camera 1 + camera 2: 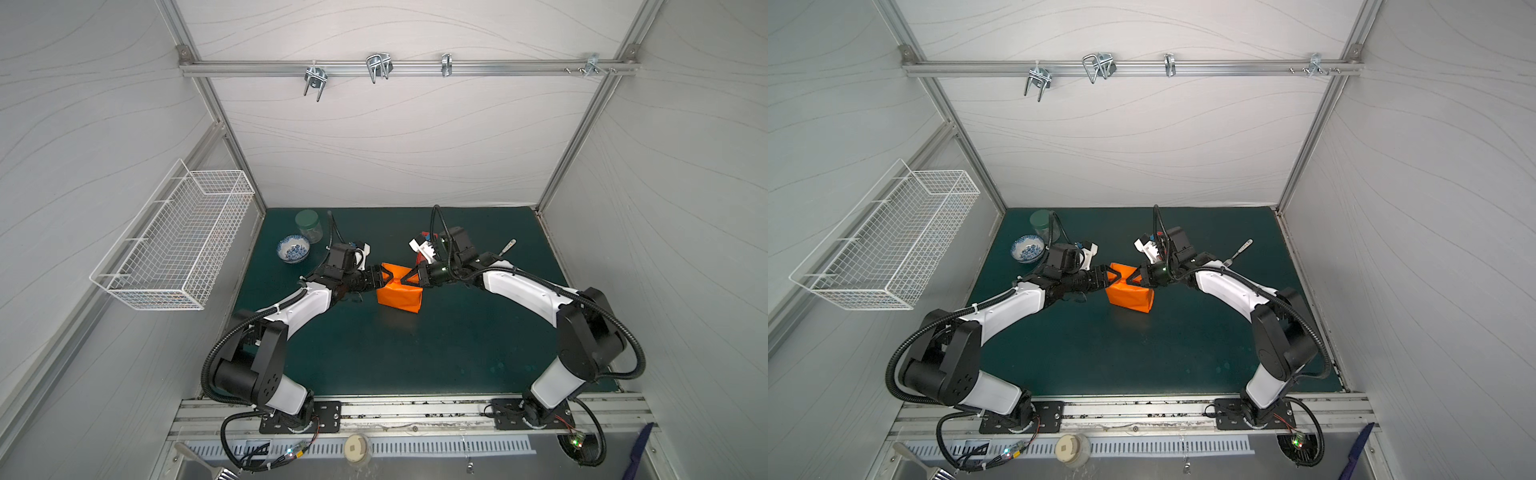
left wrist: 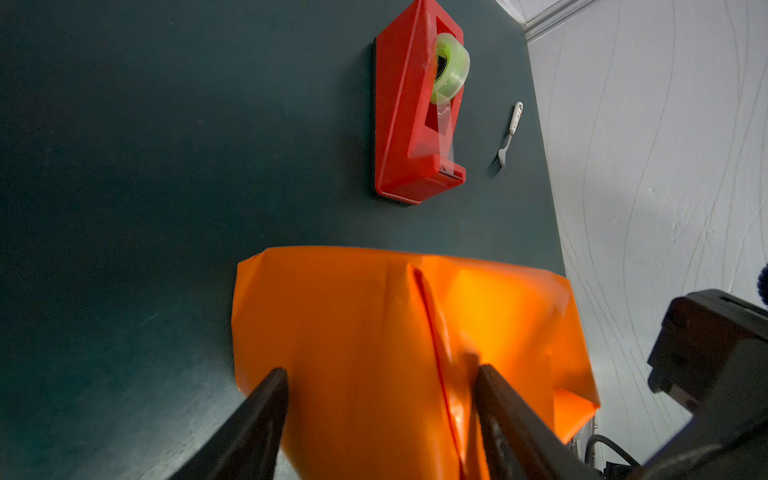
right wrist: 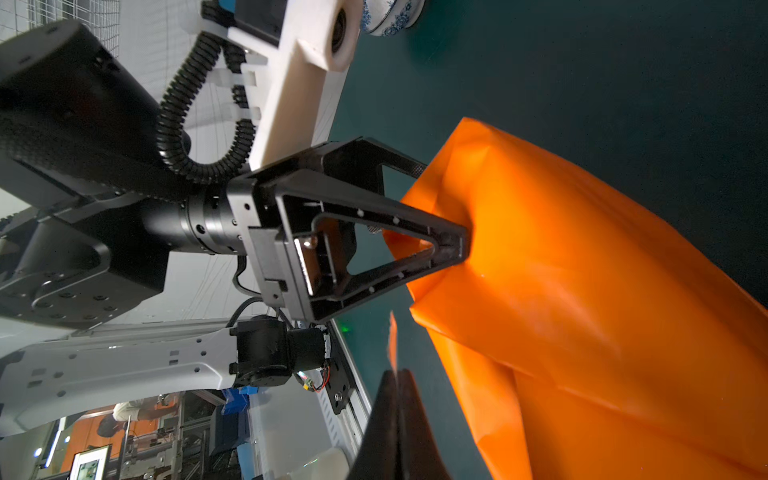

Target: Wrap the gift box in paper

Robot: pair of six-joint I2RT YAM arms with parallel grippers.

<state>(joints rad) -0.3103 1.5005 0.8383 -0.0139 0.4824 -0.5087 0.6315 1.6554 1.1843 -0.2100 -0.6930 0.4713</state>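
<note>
1. Bright orange, the paper (image 1: 399,297) covers the gift box completely. The parcel sits near the middle of the green mat (image 1: 374,353), between both grippers.
2. The left gripper (image 2: 382,370), jaws spread wide, grasps the parcel's paper-covered end, and one fingertip dents the sheet.
3. The right gripper (image 3: 397,374), jaws clenched, pinches a thin strip of tape.
4. Just behind the parcel stands a red tape dispenser (image 2: 415,124) holding a greenish clear tape roll (image 2: 451,70). A fork (image 2: 509,133) lies beside it, its handle markings too small to read.
5. At far left are a blue-and-white bowl (image 1: 293,248) and a green-lidded jar (image 1: 308,225).
</note>
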